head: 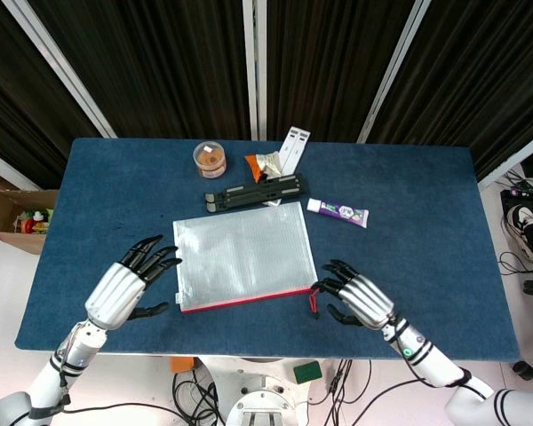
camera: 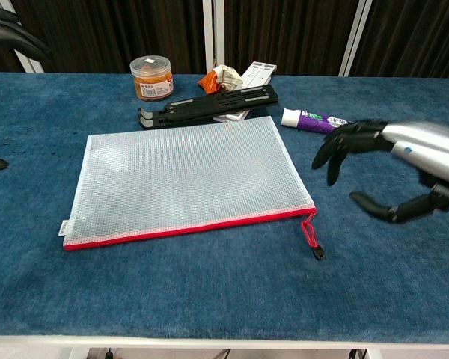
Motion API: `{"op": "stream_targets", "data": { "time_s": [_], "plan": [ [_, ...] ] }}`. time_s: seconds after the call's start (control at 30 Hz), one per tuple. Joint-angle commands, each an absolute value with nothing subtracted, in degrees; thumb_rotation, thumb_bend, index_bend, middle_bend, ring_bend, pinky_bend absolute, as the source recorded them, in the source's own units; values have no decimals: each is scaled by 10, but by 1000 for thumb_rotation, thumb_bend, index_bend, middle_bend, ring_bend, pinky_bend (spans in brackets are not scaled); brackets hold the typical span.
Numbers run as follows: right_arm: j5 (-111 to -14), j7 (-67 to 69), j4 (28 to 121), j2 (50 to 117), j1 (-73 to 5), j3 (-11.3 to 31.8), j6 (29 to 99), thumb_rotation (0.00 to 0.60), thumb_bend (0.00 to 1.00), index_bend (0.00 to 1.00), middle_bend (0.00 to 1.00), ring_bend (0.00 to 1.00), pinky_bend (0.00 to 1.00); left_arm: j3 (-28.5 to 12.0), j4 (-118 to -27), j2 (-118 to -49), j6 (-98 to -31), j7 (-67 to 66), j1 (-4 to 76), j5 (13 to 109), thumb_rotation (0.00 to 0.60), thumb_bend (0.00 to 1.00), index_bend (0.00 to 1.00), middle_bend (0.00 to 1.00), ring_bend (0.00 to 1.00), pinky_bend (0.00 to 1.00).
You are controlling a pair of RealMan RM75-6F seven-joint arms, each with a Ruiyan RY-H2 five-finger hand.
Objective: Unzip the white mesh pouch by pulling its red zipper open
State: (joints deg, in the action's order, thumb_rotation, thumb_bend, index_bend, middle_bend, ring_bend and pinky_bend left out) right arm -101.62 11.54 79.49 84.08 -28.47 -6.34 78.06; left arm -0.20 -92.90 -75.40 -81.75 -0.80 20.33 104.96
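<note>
Red zipper [camera: 187,226] is running fully closed along the near edge of the white mesh pouch [camera: 183,176] lying mid-worktop; its pull cord [camera: 310,233] is lying untouched; right hand [camera: 404,168] is hovering beside it, fingers spread, holding nothing; left hand [head: 124,288] likewise empty; unzipping not yet begun.

Nothing legible — the purple tube [camera: 325,122] bears print too small to read; likewise the clear-lidded jar [camera: 152,77].

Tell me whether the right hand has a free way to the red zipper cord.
Probably yes. The right hand is open beside the zipper cord, which lies loose on bare table with nothing between them.
</note>
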Motion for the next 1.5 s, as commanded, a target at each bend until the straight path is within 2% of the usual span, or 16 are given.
{"op": "stream_targets", "data": {
  "time_s": [0.03,0.13,0.33,0.6,0.73,1.1,1.3,1.5],
  "plan": [
    [-1001,156,807,771,-216,-23,926,600,506,313,436,134,145,-15,-910,-771,-765,21,245,1038,600,119,245,161,27,128],
    [-989,143,827,732,-194,-7,962,600,506,316,436,134,145,-24,-897,-796,-711,27,291,1042,600,158,269,161,27,128],
    [-982,115,868,693,-181,10,971,600,506,317,431,134,146,-48,-864,-867,-605,20,387,1042,600,174,309,164,27,128],
    [-971,109,871,701,-184,22,942,600,506,317,424,134,146,-69,-798,-964,-488,-19,493,1027,600,240,316,164,27,128],
    [-966,109,866,709,-186,25,926,600,506,318,419,134,146,-82,-768,-1005,-444,-41,533,1002,600,238,318,164,27,128],
    [-960,125,847,723,-185,38,916,600,505,321,412,134,146,-120,-721,-1072,-355,-145,603,916,600,212,398,164,27,128],
    [-960,136,840,725,-183,39,912,600,506,319,410,134,146,-128,-701,-1100,-342,-181,619,869,600,212,446,164,26,128],
    [-959,145,831,728,-180,39,907,600,506,313,409,134,146,-128,-693,-1112,-338,-211,632,839,600,255,479,164,26,128]
  ]
}}
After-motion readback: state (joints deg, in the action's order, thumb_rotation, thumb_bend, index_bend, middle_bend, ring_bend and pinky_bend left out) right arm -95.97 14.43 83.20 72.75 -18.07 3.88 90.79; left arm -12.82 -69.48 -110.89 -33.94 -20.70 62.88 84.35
